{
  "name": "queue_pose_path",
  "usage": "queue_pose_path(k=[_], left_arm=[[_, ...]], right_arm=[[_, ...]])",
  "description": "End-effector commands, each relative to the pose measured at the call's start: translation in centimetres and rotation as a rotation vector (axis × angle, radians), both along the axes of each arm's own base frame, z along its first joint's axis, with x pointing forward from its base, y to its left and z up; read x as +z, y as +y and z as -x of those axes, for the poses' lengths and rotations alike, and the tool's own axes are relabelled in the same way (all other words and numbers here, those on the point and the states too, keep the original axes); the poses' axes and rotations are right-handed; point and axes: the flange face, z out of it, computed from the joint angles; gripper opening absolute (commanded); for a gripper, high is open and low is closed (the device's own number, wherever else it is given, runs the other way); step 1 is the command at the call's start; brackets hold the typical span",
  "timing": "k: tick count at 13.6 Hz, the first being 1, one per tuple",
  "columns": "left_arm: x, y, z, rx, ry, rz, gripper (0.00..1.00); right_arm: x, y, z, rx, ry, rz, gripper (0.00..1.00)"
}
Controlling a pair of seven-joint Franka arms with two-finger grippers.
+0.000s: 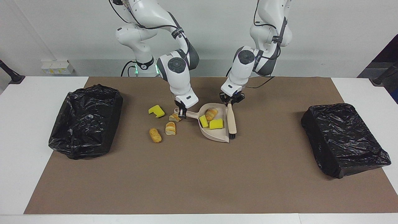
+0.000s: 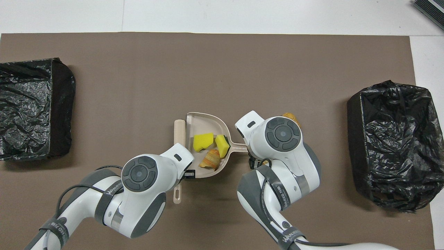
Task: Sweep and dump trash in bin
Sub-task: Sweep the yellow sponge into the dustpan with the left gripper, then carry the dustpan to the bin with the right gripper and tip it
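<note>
We are looking at two glossy white arms with rounded shells and dark grey bands at the joints. Grey round caps are covering the wrist joints. Black cables are running along both, strapped with black lettered bands. A green light ring is glowing at the right arm's base (image 1: 136,69).

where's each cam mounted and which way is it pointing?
Facing view: high across the table, looking at the robots; both arms, right gripper on the dustpan handle, left gripper on the brush.
Overhead view: above the robots' end, looking steeply down; arms enter from the bottom.
Shared: dustpan, brush, both bins, seen half a turn apart.
</note>
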Motion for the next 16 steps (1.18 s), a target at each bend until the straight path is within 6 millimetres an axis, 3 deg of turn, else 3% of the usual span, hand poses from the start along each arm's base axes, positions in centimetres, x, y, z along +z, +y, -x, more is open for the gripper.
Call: queue_pose_path(k=[1,2,5,8,9,13,16], left_arm=[[3.6,3.3,-2.7,0.073,0.034,0.001,0.0],[5.2,3.9,-3.3,0.086,0.039,0.001,0.0],[8.3,5.2,-2.7,0.097,0.038,0.005,0.0],[8.5,4.6,0.8,0.079,0.083,-0.026,0.0],[8.3,3.3,2.7,0.088,0.077,-0.031,0.0],[6.5,-1.3,8.4,0.075,0.092,-0.005,0.0],[4.2,-3.7,12.7,0.105,0.062,0.0,0.0]], right_arm=[[-0.1,-0.7,0.0,-0.04,-0.013,0.002,0.0],[0.5,-1.1,-0.3,-0.042,-0.017,-0.002,0.0],[3.0,-3.4,-1.2,-0.047,-0.039,-0.03,0.0],[6.1,-6.6,-1.7,-0.055,-0.041,-0.049,0.0],[7.3,-8.5,-2.1,-0.062,-0.02,-0.083,0.0],[11.1,-20.0,-4.8,-0.073,0.006,-0.201,0.0],[15.9,-29.7,-5.5,-0.088,0.042,-0.224,0.0]])
